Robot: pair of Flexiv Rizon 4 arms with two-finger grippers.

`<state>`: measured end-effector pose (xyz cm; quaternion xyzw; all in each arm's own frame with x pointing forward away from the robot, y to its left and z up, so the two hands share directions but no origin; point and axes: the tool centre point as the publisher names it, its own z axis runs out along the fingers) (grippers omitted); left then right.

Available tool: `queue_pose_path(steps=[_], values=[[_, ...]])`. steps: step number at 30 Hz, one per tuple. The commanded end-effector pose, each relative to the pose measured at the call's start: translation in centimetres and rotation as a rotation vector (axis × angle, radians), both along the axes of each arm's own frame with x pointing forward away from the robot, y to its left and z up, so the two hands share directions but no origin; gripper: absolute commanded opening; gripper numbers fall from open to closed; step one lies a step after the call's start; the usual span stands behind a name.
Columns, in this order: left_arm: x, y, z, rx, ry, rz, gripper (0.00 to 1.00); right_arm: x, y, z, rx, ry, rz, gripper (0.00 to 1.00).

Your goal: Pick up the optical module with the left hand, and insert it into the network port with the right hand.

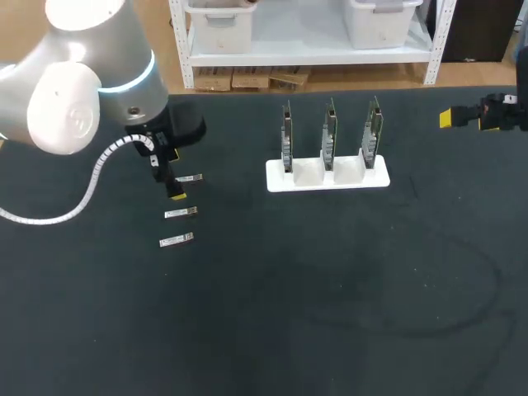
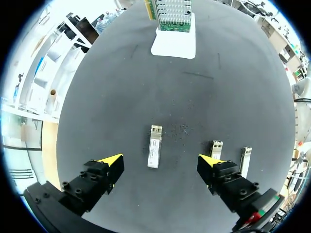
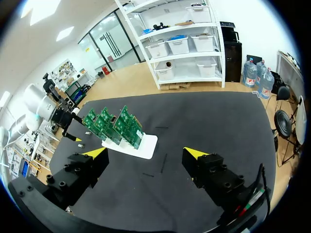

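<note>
Spread wide, the left tool [image 2: 160, 164] hangs over one module [image 2: 154, 153] lying flat on the bench [image 1: 330, 289], with two spare modules [image 2: 215, 148] beside one finger. The right tool [image 3: 145, 153], equally wide, hovers well apart from the boards [image 1: 329, 136] in their stand [image 1: 327, 175].

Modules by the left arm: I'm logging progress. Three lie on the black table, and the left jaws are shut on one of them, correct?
Not quite: the left jaws stand open. One module lies free between them on the table, untouched; the other two lie beside them. The left wrist view shows it.
</note>
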<state>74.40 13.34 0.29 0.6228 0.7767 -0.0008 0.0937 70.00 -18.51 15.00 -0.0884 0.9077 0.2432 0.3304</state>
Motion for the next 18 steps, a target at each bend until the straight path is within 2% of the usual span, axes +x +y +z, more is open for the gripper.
queue_pose_path(steps=[1, 18], values=[[0.12, -0.01, -0.09, 0.005, -0.003, 0.000, 1.00, 0.00, 0.00, 0.00, 0.000, 0.000, 0.000, 1.00], [0.46, -0.45, -0.88, 0.028, 0.013, -0.031, 1.00, 0.00, 0.00, 0.00, 0.000, 0.000, 0.000, 1.00]])
